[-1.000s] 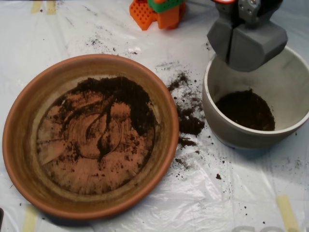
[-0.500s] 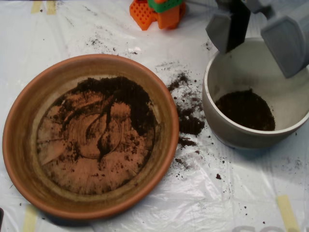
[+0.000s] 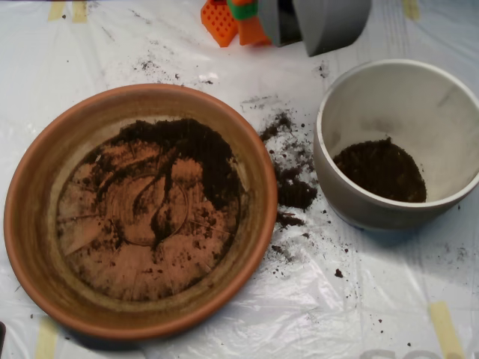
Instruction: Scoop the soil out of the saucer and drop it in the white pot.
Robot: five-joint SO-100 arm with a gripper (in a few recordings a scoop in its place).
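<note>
my grey clamshell claw (image 3: 318, 22) sits at the top edge of the frame, above and left of the round off-white ceramic pot (image 3: 441, 127) in the upper right, and clear of its rim. i see two grey shells side by side with a dark seam between them, but the frame cuts off the upper part and i cannot tell whether they are pressed together or parted, nor whether anything rides inside.

the loose dark brown-black potting soil (image 3: 196, 153) i want lies mostly in the upper and right part of the large round terracotta saucer (image 3: 30, 224), which fills the left half of the frame. thin streaks trail across the saucer's flat base. a dark mound already rests in the bottom of the pot.

the step in hand, as i judge it, is going back to the saucer for another load. to do it well i would come down over the thickest patch near the saucer's upper right, shells spread, and close along the base toward the raised rim so the wall helps gather the grains instead of pushing them thin. i would lift level and carry high over the gap, since spilled crumbs (image 3: 292, 187) already lie on the white plastic-covered worktop (image 3: 359, 314) between saucer and pot.

an orange and green plastic piece (image 3: 228, 19) beside my claw is cropped, so i cannot say what it is. the soil's depth is hard to read from above.
</note>
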